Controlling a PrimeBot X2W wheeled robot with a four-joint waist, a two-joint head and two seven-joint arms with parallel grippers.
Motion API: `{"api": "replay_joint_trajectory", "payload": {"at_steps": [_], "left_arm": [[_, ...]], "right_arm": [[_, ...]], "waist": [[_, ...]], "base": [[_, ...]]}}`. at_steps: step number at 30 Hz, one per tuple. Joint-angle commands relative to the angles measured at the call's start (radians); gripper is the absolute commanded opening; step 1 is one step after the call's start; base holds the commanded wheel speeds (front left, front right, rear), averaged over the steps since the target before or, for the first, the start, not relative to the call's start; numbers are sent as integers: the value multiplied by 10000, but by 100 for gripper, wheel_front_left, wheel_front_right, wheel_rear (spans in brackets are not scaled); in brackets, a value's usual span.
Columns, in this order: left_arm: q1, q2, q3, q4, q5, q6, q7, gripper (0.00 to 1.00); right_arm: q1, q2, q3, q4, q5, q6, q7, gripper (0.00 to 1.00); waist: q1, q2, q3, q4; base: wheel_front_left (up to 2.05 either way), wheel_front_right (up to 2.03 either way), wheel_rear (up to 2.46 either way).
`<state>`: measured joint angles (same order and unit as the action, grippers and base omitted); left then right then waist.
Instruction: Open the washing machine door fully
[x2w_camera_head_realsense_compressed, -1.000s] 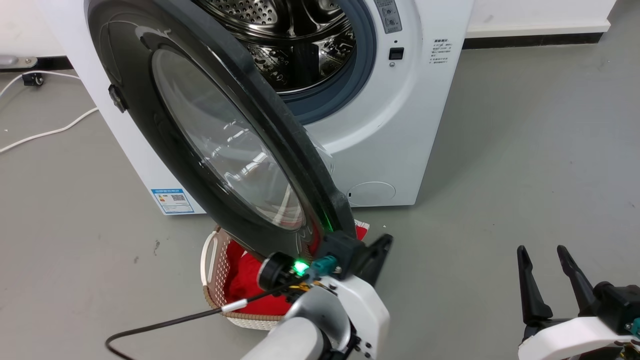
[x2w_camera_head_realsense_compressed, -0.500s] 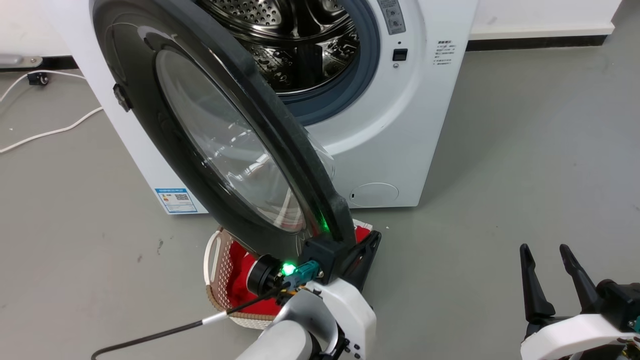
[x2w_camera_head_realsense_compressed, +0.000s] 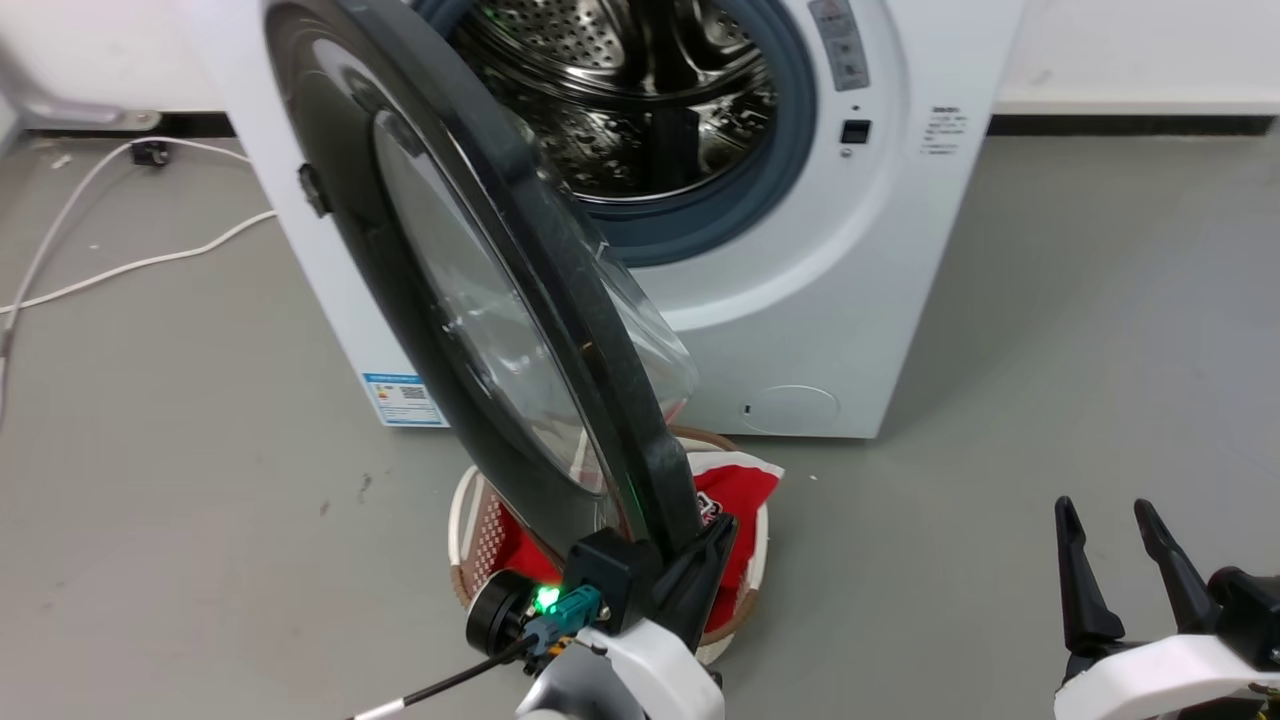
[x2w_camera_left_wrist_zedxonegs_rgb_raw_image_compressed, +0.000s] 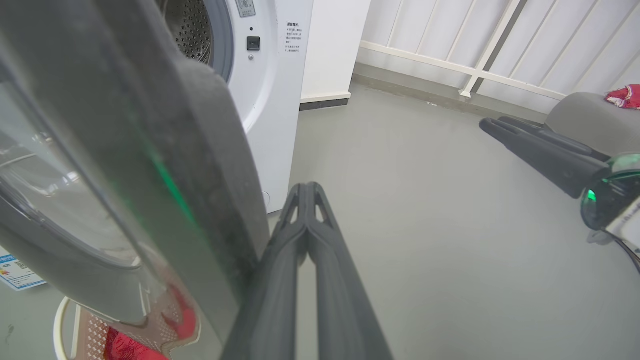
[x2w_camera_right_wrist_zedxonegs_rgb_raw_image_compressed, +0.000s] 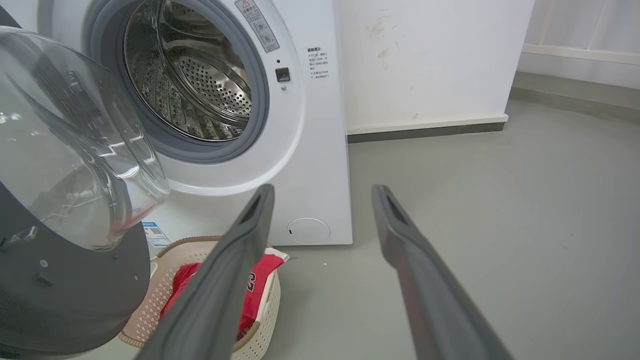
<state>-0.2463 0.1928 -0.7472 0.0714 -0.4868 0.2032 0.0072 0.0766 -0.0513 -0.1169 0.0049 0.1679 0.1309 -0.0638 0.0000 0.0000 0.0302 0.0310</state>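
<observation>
Glossy black washing machine door (x2w_camera_head_realsense_compressed: 470, 300) ajar; left gripper (x2w_camera_left_wrist_zedxonegs_rgb_raw_image_compressed: 306, 190) jaws together, right gripper (x2w_camera_head_realsense_compressed: 1102, 510) jaws apart.

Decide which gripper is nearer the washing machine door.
Left. The left gripper, jaws shut, sits beside the lower rim of the washing machine door; the right gripper, jaws open, hangs apart over the floor to its right.

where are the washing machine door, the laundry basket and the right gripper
washing machine door (x2w_camera_head_realsense_compressed: 480, 310), head view, on its clear glass centre
laundry basket (x2w_camera_right_wrist_zedxonegs_rgb_raw_image_compressed: 262, 325), right wrist view, on its woven side wall
right gripper (x2w_camera_head_realsense_compressed: 1102, 508), head view, midway between its two fingertips
</observation>
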Motion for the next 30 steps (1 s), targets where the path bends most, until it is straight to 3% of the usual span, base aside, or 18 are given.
{"api": "replay_joint_trajectory", "payload": {"at_steps": [1,17,30], "left_arm": [[20,500,471,-17,-24,387,28,0],[387,672,137,-905,80,465,214,0],[1089,995,1134,-1184,-327,1349,-259,0]], "right_arm": [[79,13,-59,10,63,-2,23,100],[132,12,-105,108,202,-2,2,100],[49,9,-111,180,254,-2,-68,100]], "waist": [[0,0,-110,269],[0,0,-350,2116],[0,0,-249,4014]], "base": [[0,0,0],[0,0,0],[0,0,0]]}}
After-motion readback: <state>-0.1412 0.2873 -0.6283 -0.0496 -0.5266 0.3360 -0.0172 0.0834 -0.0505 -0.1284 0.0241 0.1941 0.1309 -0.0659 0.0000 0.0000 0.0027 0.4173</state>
